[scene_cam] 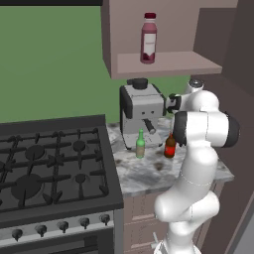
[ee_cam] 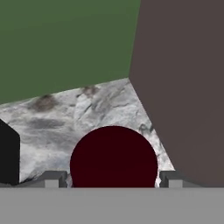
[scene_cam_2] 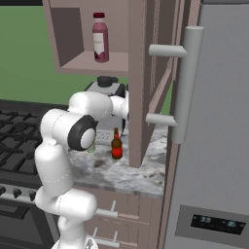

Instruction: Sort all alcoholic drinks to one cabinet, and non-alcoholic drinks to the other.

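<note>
Hand view: maroon bottle sits between the hand's two fingertips, one at each flank, on the marble worktop; contact cannot be made out. Left base view: pink bottle stands on the cabinet shelf above the hand; green bottle and amber bottle stand below it by the coffee machine

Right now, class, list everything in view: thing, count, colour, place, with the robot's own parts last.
pink bottle: one, pink, on the cabinet shelf
green bottle: one, green, on the counter before the coffee machine
amber bottle: one, amber-brown, beside the green bottle
maroon bottle: one, dark maroon, between the fingertips, counter beneath
coffee machine: one, grey and black, back of counter
stove: one, black, left of counter
fridge: one, grey, right of counter
arm: one, white, before the counter
gripper: one, dark-tipped, open around maroon bottle
</note>
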